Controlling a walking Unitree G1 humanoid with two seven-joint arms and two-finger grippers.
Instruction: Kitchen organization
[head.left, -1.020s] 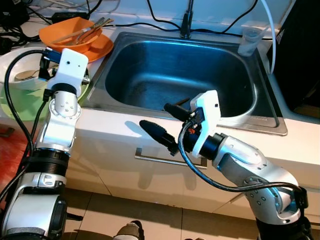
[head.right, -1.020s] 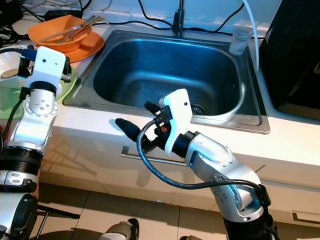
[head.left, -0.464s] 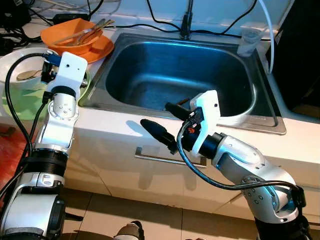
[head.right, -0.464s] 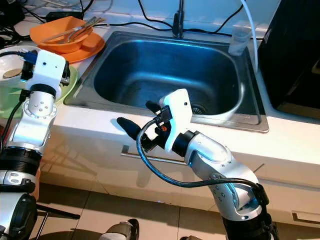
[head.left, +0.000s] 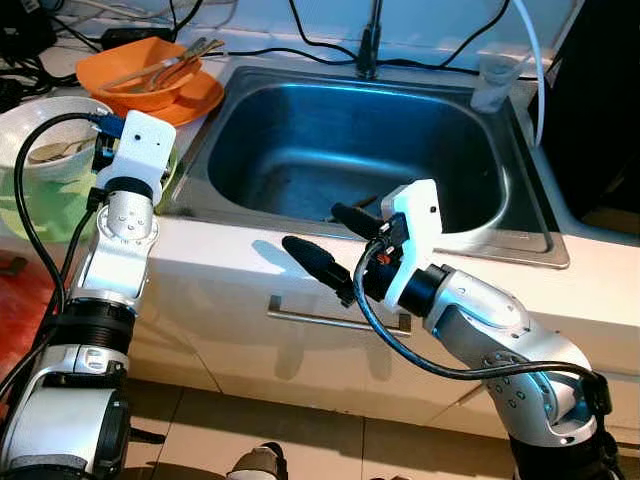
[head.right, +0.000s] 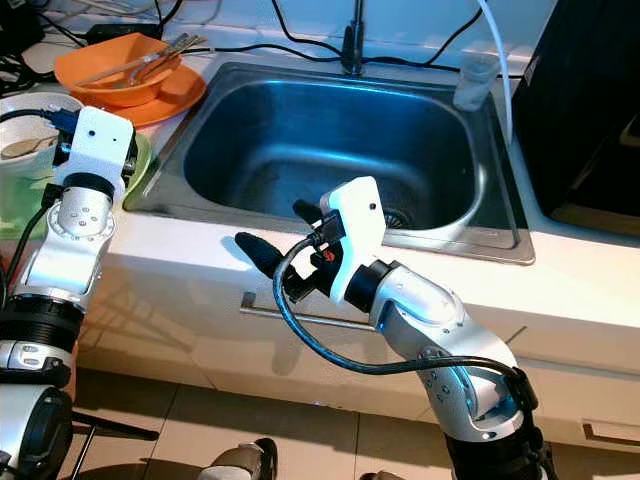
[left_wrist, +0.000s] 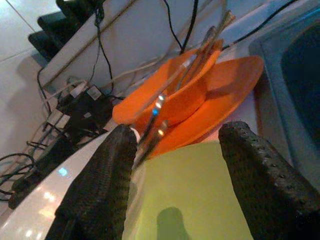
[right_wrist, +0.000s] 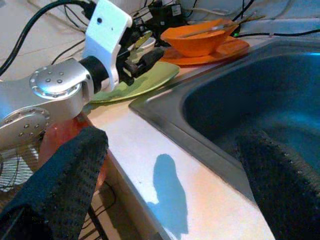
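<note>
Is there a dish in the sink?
No, the sink basin is bare steel; the orange bowl sits on the counter beside it.

No text, label, brand, number or sign can be read anywhere in these pictures
</note>
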